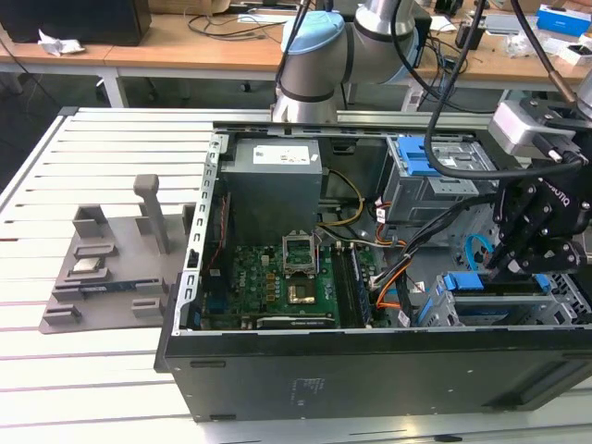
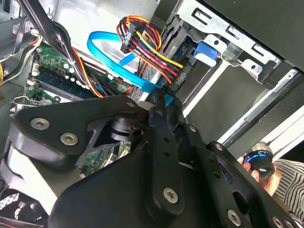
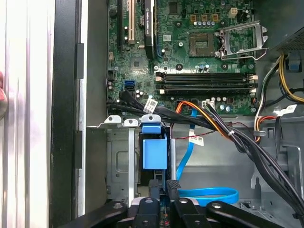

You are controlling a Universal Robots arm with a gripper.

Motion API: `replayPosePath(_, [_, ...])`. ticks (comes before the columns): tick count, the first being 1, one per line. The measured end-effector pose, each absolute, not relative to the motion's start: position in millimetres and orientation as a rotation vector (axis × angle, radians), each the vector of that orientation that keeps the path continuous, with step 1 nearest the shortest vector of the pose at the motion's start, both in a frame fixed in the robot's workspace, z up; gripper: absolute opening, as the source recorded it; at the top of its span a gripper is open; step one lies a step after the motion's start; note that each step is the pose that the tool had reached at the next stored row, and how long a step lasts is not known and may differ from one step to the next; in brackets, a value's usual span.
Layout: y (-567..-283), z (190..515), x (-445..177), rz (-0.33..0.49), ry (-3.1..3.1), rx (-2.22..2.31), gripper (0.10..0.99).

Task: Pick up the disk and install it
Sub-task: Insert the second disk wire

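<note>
your end effector (image 1: 518, 264) sits low inside the open case (image 1: 370, 370), at the exterior view's right, over the grey drive cage (image 3: 121, 161). the disk (image 3: 155, 152) stands edge-up in that cage, its blue bracket showing in the first wrist view, with the fingertips (image 3: 173, 186) right at its near end. the fingers are open only a little, but you cannot tell whether they grip it. a blue cable (image 3: 209, 194) loops just beside, and the motherboard (image 1: 287, 277) lies farther in.
</note>
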State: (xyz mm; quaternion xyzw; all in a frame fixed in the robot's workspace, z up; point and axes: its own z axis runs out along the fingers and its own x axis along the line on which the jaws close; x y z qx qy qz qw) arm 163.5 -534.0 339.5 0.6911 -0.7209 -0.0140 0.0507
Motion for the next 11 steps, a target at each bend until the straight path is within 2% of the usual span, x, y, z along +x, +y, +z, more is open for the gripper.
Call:
replayPosePath(1, [-534.0, 339.6, 163.5, -0.043, -2.194, 2.104, 0.235])
replayPosePath(6, [-529.8, 354.1, 163.4, -0.042, -2.194, 2.103, 0.235])
replayPosePath(7, [-528.5, 356.9, 163.5, -0.042, -2.194, 2.103, 0.22])
replayPosePath(9, [-526.1, 364.8, 163.4, -0.041, -2.194, 2.103, 0.106])
replayPosePath(11, [-525.1, 374.0, 163.5, -0.04, -2.194, 2.103, 0.106])
